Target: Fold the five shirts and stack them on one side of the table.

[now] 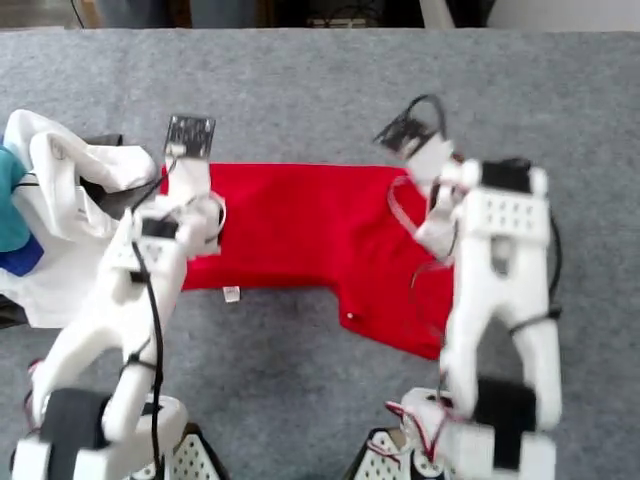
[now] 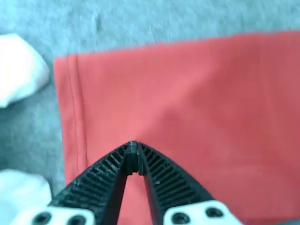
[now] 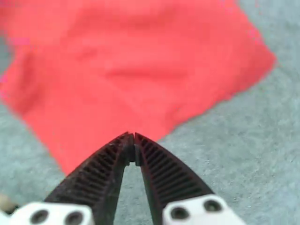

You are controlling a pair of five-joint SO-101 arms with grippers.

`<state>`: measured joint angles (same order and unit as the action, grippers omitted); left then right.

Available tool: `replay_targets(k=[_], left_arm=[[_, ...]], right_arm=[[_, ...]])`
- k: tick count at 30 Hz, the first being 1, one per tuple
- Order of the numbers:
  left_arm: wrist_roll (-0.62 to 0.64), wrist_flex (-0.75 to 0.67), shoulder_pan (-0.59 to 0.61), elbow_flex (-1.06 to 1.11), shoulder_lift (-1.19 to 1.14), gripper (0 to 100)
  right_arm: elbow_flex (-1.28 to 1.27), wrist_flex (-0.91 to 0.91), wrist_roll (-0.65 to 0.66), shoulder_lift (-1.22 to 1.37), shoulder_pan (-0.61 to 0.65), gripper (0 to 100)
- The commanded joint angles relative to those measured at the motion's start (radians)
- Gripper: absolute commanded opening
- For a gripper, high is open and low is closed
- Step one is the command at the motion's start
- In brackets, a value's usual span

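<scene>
my left tool [image 2: 133, 157] and right tool [image 3: 131, 149] both hang closed and empty over the red shirt [image 1: 300, 225] spread mid-surface [image 1: 400, 90], so uneven pinches could skew the fold or drag it into the white shirt [image 1: 60, 200] beside it.

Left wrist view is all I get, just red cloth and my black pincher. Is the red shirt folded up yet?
Observer: No. In the high view the red shirt lies spread wide across the table.
Operator: Where's the other pincher?
Observer: The right gripper is shut, over the shirt's edge by bare grey table.
Operator: Any more shirts?
Observer: A crumpled white pile with teal cloth sits beside the left arm.
</scene>
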<state>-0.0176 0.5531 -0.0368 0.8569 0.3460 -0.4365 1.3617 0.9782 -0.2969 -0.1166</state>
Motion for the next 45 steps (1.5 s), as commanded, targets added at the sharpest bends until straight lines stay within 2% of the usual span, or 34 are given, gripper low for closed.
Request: replay_targets(k=[1,4,7,10,13,23,26,29,36,41,45], left_arm=[[0.003,-0.054,0.005,0.084,0.08,3],[0.003,-0.054,0.015,0.117,0.066,3],[0.032,-0.061,0.01,0.16,0.041,3],[0.103,-0.061,0.018,0.18,0.02,3],[0.117,-0.061,0.019,0.168,0.012,3],[0.115,-0.061,0.019,0.168,0.011,3],[0.115,-0.061,0.019,0.173,0.015,3],[0.115,-0.06,0.019,0.174,0.015,3],[0.115,-0.057,0.021,0.174,0.017,3],[0.115,-0.057,0.021,0.174,0.017,3],[0.115,-0.058,0.021,0.174,0.017,3]], right_arm=[[-0.199,0.011,0.064,-0.219,0.08,1.7],[-0.371,0.012,0.094,-0.337,0.158,2.5],[-0.51,0.012,0.089,-0.423,0.219,9.0],[-0.631,-0.031,0.089,-0.489,0.239,17.0],[-0.711,-0.069,0.094,-0.518,0.241,22.1],[-0.885,-0.336,0.092,-0.449,0.239,24.0],[-0.88,-0.411,0.092,-0.346,0.238,23.7],[-0.816,-0.413,0.112,-0.234,0.233,23.0],[-0.762,-0.417,0.13,-0.154,0.232,1.8],[-0.716,-0.437,0.13,-0.148,0.146,1.4],[-0.621,-0.384,0.135,-0.148,0.094,1.3]])
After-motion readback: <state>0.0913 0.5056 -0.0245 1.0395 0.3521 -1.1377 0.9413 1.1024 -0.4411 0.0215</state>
